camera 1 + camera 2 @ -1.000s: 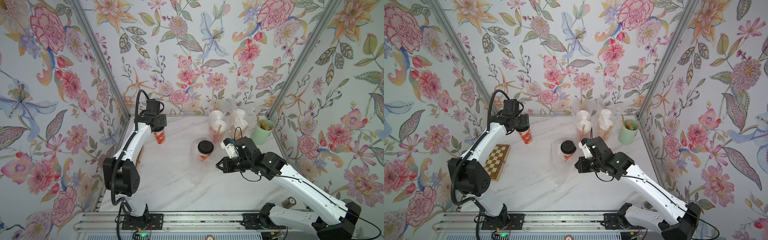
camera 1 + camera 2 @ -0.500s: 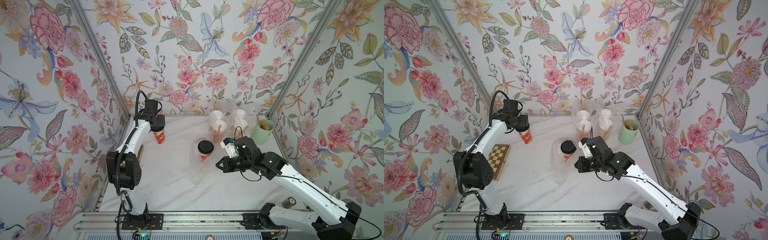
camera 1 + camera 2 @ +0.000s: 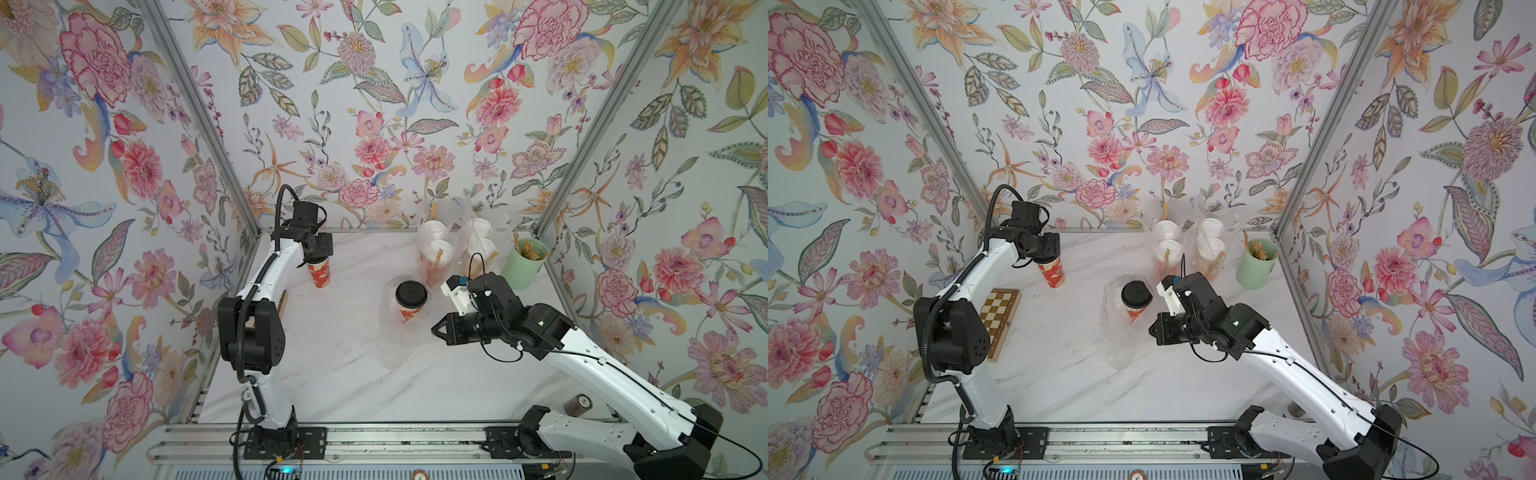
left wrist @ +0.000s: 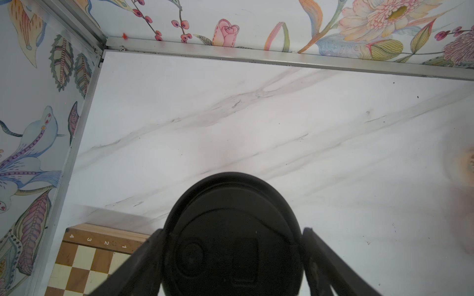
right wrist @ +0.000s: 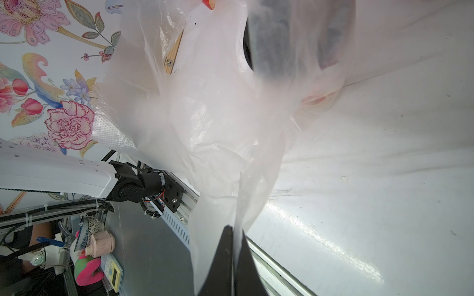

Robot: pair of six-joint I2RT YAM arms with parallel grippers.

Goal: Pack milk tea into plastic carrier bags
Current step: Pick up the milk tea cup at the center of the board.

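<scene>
The red-orange paper cup with black domed lid (image 3: 319, 272) stands upright on the table (image 3: 353, 386), at its far left. The left gripper (image 4: 232, 230) is above it, jaws spread on both sides of the lid. The right gripper (image 5: 233, 230) has its jaws pressed together on the thin transparent plastic bag (image 3: 392, 345), well apart to the right.

Both top views hang high at 6 o'clock, side by side, looking steeply down on the whole marble table (image 3: 345, 374). The left wrist camera sits right above a black-lidded cup (image 4: 230, 243), facing the 11 o'clock corner. The right wrist camera, rolled sideways, looks closely into the carrier bag (image 5: 205, 115), toward 7 o'clock — both things show from above too.
</scene>
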